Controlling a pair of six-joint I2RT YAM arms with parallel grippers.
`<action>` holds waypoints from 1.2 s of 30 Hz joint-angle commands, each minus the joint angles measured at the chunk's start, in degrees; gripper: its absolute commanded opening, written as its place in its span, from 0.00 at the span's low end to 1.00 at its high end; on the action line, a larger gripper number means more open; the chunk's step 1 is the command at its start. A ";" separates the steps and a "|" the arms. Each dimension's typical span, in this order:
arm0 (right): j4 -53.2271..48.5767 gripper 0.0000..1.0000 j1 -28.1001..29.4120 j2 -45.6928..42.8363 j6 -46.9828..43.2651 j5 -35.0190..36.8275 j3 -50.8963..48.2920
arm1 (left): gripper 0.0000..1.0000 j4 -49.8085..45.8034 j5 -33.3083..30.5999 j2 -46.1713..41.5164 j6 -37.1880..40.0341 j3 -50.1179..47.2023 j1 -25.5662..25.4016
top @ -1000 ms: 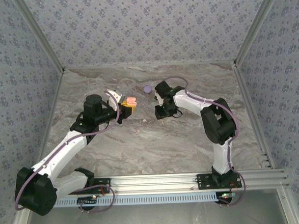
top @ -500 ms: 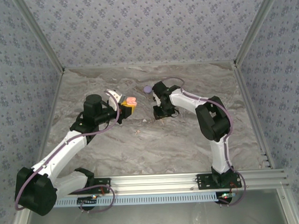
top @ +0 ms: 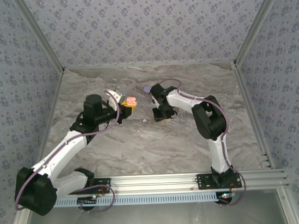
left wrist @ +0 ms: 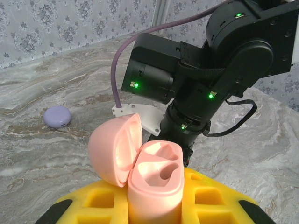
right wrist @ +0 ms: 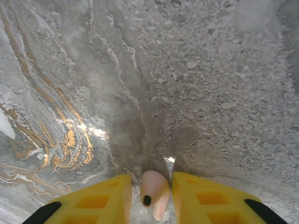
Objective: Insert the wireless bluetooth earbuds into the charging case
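Note:
My left gripper point(top: 129, 106) is shut on the pink charging case point(left wrist: 154, 184), held upright between its yellow fingers point(left wrist: 88, 205). The lid is swung open to the left and both moulded wells are empty. My right gripper point(top: 160, 115) points down at the marble table just right of the case. Its yellow fingers point(right wrist: 201, 198) are closed in on a pale pink earbud point(right wrist: 154, 186) with a dark port, tight to the right finger, with a sliver of gap on the left. The fingertips hover just above the table. Another pink speck, a second earbud point(top: 137, 132), lies on the table nearer the arm bases.
A closed lavender round case point(top: 147, 89) point(left wrist: 57, 116) rests on the table behind the right gripper. The right arm's black wrist point(left wrist: 201, 84) looms close behind the pink case. Patterned walls enclose the marble table point(top: 190, 140) on three sides; a metal rail runs along the near edge.
The right arm has lowered its gripper a little, toward the table. The left arm and the case have not moved.

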 commanded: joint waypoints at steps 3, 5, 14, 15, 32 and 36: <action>-2.83 0.28 0.51 2.11 1.19 1.89 2.00 | 0.13 0.27 1.12 -0.19 -0.02 1.48 0.25; -2.96 0.27 0.68 2.45 1.15 2.21 1.97 | 0.13 0.18 1.08 -0.28 -0.04 1.43 0.30; -0.62 0.21 0.56 0.25 0.62 1.53 0.17 | 0.13 0.86 1.58 0.57 -0.83 1.35 0.25; -0.08 0.21 0.55 -0.35 0.53 1.18 -0.26 | 0.13 1.17 1.71 0.90 -1.07 1.31 0.25; 12.82 0.19 -5.47 -12.86 -0.13 -10.71 -11.66 | 0.12 13.99 -0.21 10.27 -9.79 -0.95 -2.18; 14.71 0.19 -6.77 -15.35 -0.04 -12.69 -13.74 | 0.12 16.87 -0.58 12.86 -11.18 -1.30 -2.85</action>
